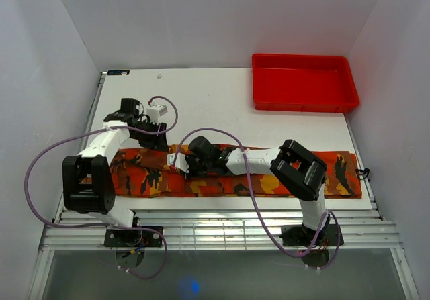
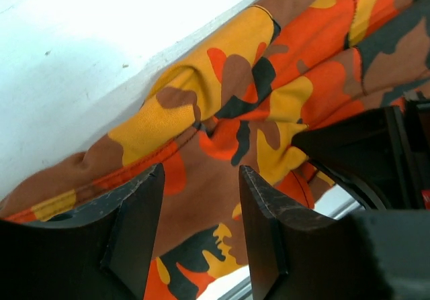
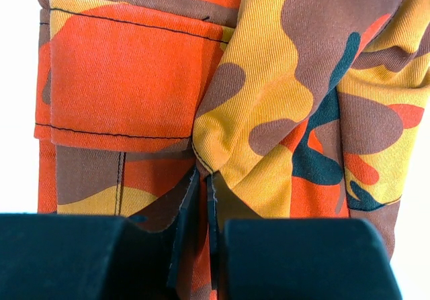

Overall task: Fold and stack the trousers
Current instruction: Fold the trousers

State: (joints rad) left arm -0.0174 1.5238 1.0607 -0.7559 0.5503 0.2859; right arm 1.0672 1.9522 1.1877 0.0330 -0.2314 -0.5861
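The camouflage trousers (image 1: 269, 182) lie in a long strip across the near part of the white table (image 1: 201, 98). My left gripper (image 1: 156, 139) hovers over their far edge at the left end; in the left wrist view the gripper (image 2: 200, 179) is open with cloth (image 2: 222, 92) below it and nothing held. My right gripper (image 1: 183, 164) reaches left to the strip's middle. In the right wrist view this gripper (image 3: 205, 186) is shut on a raised fold of the trousers (image 3: 269, 98).
A plain red tray (image 1: 304, 82) stands at the far right corner of the table. White walls close in both sides. Purple cables loop over both arms. The table's near edge runs just below the trousers.
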